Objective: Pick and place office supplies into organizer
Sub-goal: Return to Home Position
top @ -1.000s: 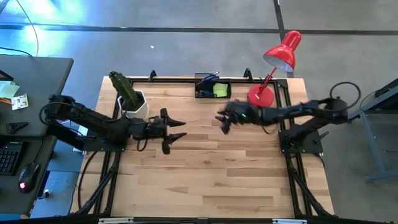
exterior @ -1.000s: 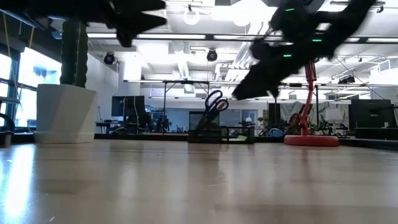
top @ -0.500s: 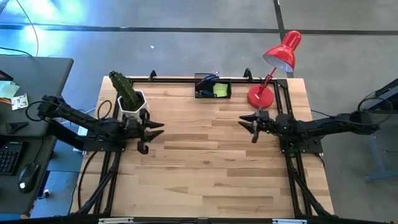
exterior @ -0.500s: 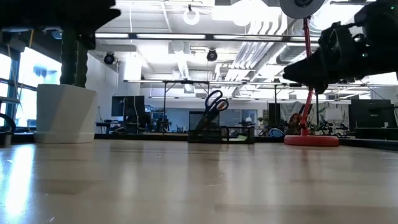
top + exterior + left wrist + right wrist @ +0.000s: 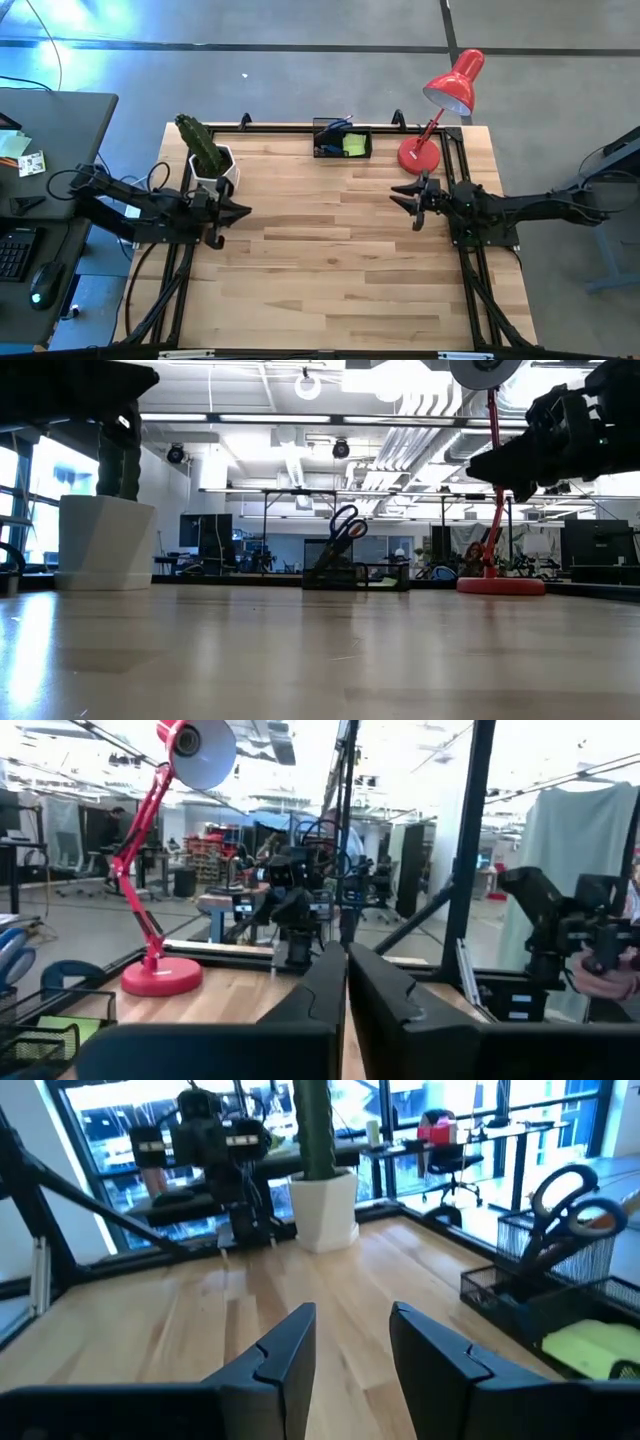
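The black organizer (image 5: 341,156) sat at the 12 o'clock edge of the bench (image 5: 330,270). It held blue-handled scissors (image 5: 335,127), handles up, and a green sticky pad (image 5: 353,145) on its 3 o'clock side. The left hand (image 5: 238,211) hung over the 9 o'clock side, fingers clenched together, empty. The right hand (image 5: 402,196) hung at 3 o'clock near the red lamp (image 5: 420,153), fingers released, holding nothing.
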{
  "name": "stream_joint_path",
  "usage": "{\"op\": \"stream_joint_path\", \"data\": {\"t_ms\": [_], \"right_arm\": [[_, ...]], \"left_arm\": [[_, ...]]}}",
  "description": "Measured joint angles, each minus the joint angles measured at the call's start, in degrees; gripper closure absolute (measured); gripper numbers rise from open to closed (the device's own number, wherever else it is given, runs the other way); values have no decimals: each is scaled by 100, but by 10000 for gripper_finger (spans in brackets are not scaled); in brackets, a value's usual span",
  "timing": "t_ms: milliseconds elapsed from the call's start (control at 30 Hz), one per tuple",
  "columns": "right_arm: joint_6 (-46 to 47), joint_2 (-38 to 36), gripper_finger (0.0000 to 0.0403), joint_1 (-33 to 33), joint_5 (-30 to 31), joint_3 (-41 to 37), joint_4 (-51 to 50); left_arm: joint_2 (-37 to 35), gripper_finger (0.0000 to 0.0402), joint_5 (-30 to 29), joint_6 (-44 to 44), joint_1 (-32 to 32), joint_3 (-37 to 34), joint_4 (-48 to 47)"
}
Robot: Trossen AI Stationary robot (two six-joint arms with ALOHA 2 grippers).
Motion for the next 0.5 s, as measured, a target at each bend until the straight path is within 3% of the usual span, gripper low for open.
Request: {"op": "stream_joint_path", "data": {"t_ms": [400, 500], "right_arm": [[-278, -1423, 277, 309, 220, 0, -1195], [-390, -1911, 277, 482, 502, -1, -1665]], "left_arm": [[-1817, 396, -26, -172, 0, 4, -1829], [-1787, 395, -63, -236, -1, 46, -2040]]}}
